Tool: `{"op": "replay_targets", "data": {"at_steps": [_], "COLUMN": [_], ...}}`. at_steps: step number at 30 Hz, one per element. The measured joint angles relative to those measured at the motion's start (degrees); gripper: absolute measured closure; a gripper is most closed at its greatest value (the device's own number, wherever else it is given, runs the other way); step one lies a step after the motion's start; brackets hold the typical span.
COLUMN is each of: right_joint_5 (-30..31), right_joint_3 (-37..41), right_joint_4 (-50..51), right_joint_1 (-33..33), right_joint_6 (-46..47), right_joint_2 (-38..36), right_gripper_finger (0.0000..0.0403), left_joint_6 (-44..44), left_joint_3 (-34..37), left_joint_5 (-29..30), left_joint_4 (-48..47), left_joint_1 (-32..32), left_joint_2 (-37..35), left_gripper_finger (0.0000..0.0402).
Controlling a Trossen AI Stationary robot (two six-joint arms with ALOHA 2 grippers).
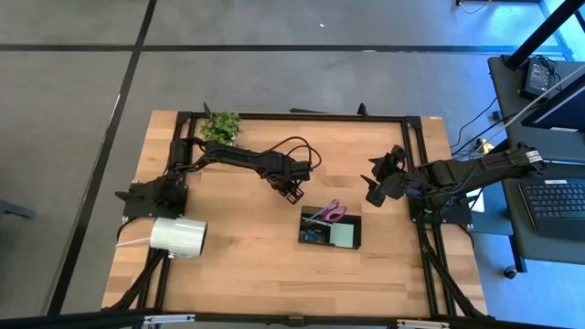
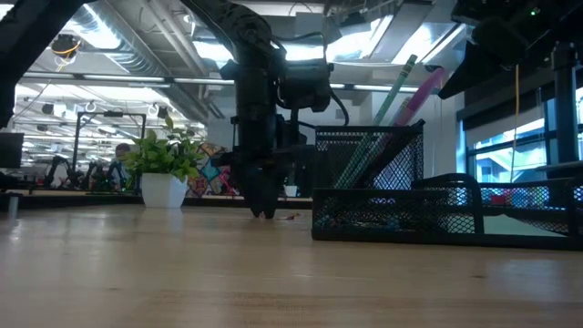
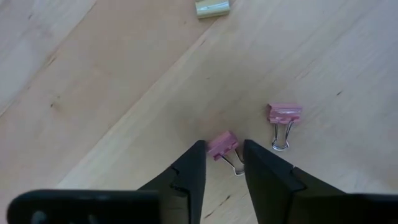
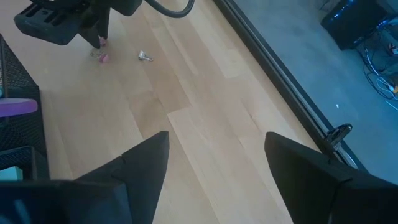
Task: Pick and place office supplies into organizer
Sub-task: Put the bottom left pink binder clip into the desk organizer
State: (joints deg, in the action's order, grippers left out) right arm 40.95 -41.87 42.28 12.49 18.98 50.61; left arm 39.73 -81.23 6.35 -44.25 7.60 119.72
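Observation:
My left gripper (image 1: 293, 192) points down at the table's middle, just beyond the black mesh organizer (image 1: 331, 228). It is nearly shut, and its fingertips (image 3: 224, 152) stand on either side of a small pink binder clip (image 3: 221, 144) that lies flat on the wood. I cannot tell whether they touch it. A second pink clip (image 3: 284, 115) lies beside it, and a pale clip (image 3: 212, 7) lies farther off. The organizer holds purple-handled scissors (image 1: 335, 212), pens and a pale green sticky-note pad (image 1: 345, 237). My right gripper (image 1: 375, 187) hovers open and empty (image 4: 217, 140) right of the organizer.
A big white roll (image 1: 178, 236) lies at the table's left, near the left arm's base. A small green plant (image 1: 221, 126) stands at the far edge. A black frame rail (image 1: 302, 117) rings the table. Bare wood lies in front of the organizer.

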Motion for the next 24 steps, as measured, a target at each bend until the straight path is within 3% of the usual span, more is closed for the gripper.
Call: {"op": "replay_targets", "data": {"at_steps": [24], "right_joint_5": [0.0], "right_joint_3": [0.0], "right_joint_4": [0.0], "right_joint_1": [0.0], "right_joint_6": [0.0], "right_joint_2": [0.0], "right_gripper_finger": [0.0134], "left_joint_6": [-7.7], "left_joint_3": [0.0], "left_joint_5": [1.3], "left_joint_4": [0.4], "left_joint_1": [0.0], "left_joint_2": [-0.2], "left_gripper_finger": [0.0337]}}
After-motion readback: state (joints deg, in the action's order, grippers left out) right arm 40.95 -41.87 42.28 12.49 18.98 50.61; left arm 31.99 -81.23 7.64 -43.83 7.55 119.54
